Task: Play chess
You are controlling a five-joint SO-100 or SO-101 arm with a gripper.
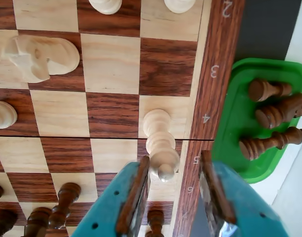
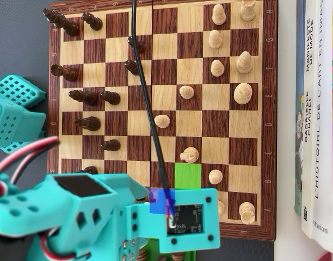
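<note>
Two teal fingers (image 1: 136,197) of the gripper (image 1: 176,190) come up from the bottom edge of the wrist view, spread apart with nothing pinched between them. A light piece (image 1: 160,143) stands on the chessboard (image 1: 111,64) at its edge column, by the rank marks 4 and 5 on the wooden border; its head sits just inside the left finger's tip, so the piece lies at the mouth of the open jaws, nearer the left finger than the right. Whether the finger touches it cannot be told. The right finger hangs over the board's border. Beyond that border a green tray (image 1: 235,123) holds three dark pieces (image 1: 274,111) lying on their sides. In the overhead view the teal arm (image 2: 85,212) covers the board's lower edge, hiding the light piece, beside a green-tinted square (image 2: 188,175).
</note>
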